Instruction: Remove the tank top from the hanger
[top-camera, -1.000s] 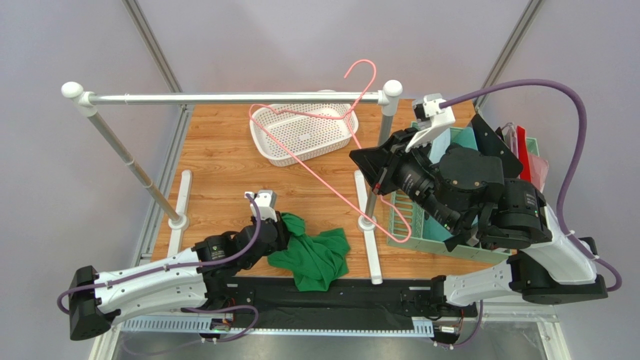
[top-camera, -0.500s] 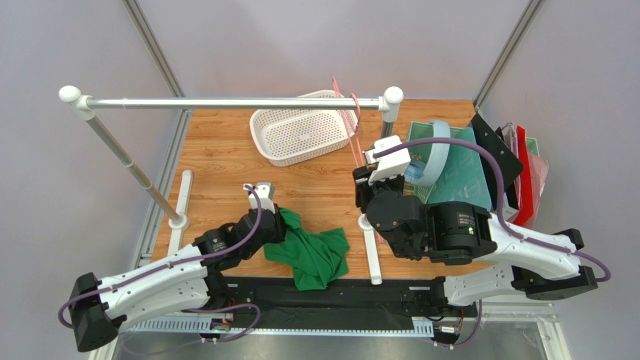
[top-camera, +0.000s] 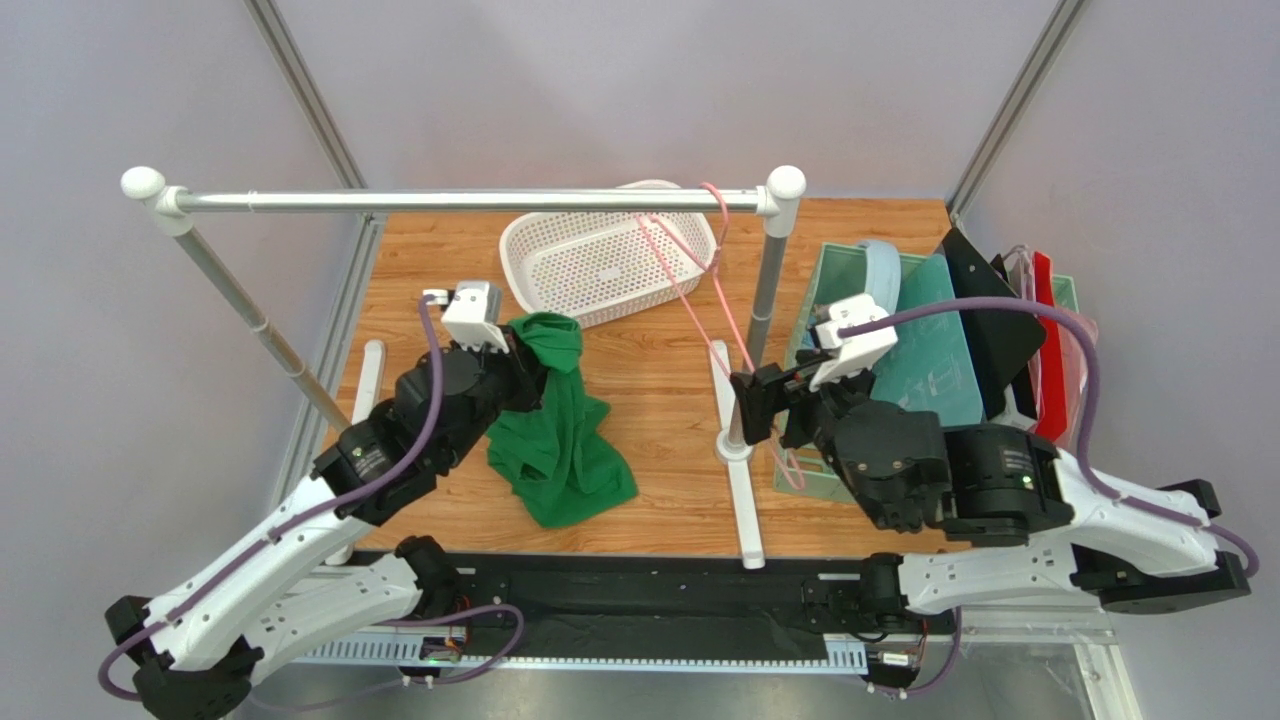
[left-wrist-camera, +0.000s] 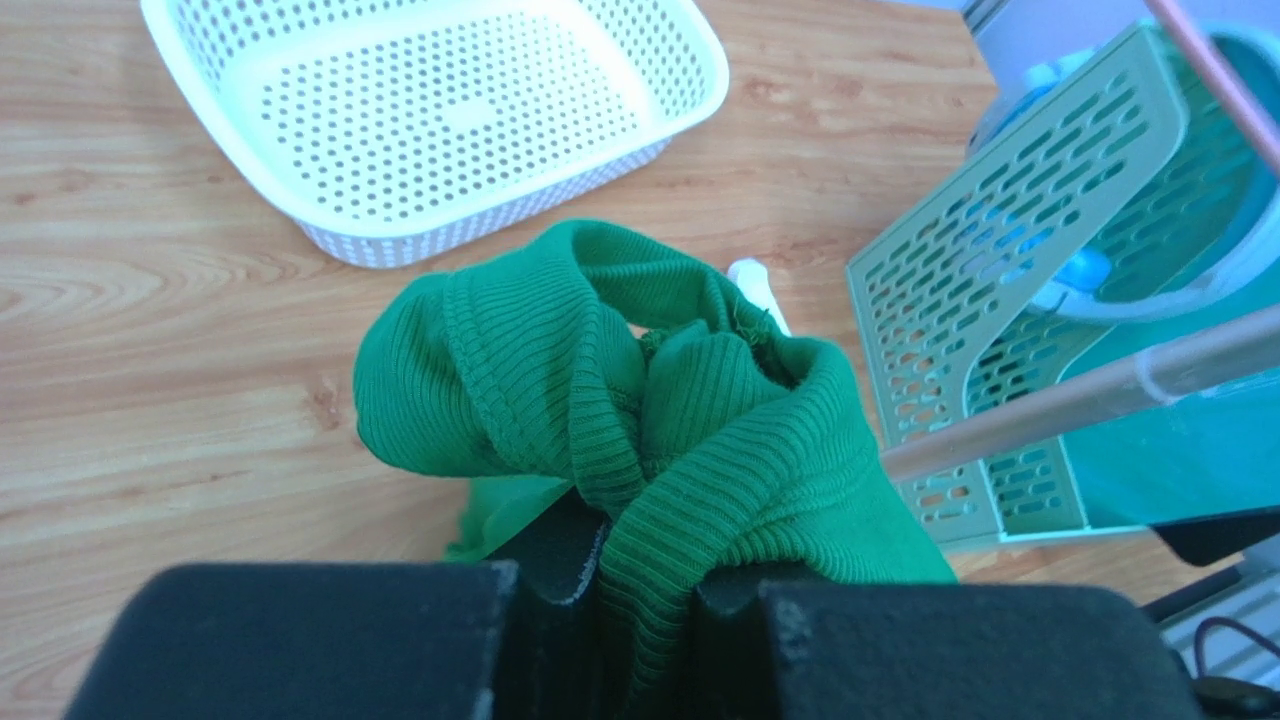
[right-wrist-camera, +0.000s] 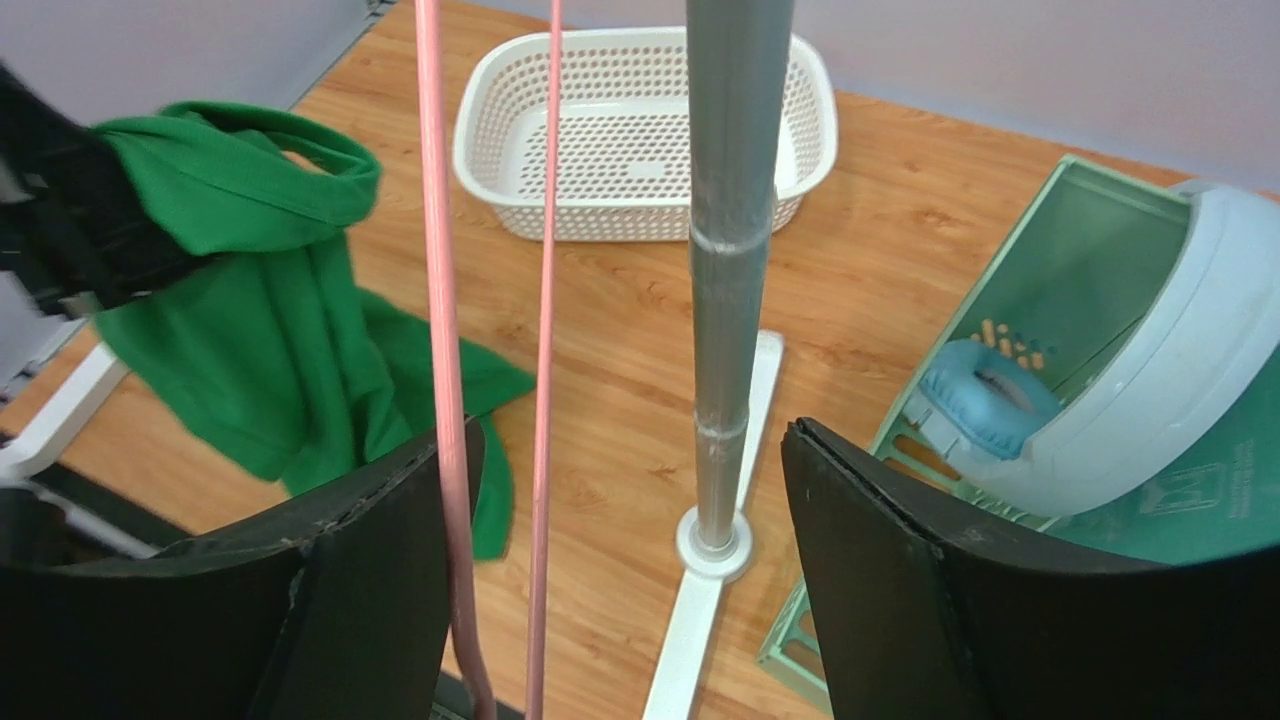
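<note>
The tank top (left-wrist-camera: 631, 390) was ribbed knit cloth, matt bright green, soft and creased. The hanger (right-wrist-camera: 436, 300) was a thin pink rod with a smooth, slightly glossy finish. The basket (left-wrist-camera: 481, 210) was white perforated plastic, semi-matt. The surface (left-wrist-camera: 150, 345) showed light wood grain with a smooth satin finish. The rail (top-camera: 451, 198) was bare silver metal, smooth and reflective; its end cap (top-camera: 143, 182) was glossy white plastic. The rack (left-wrist-camera: 992, 345) was pale green slotted plastic.
</note>
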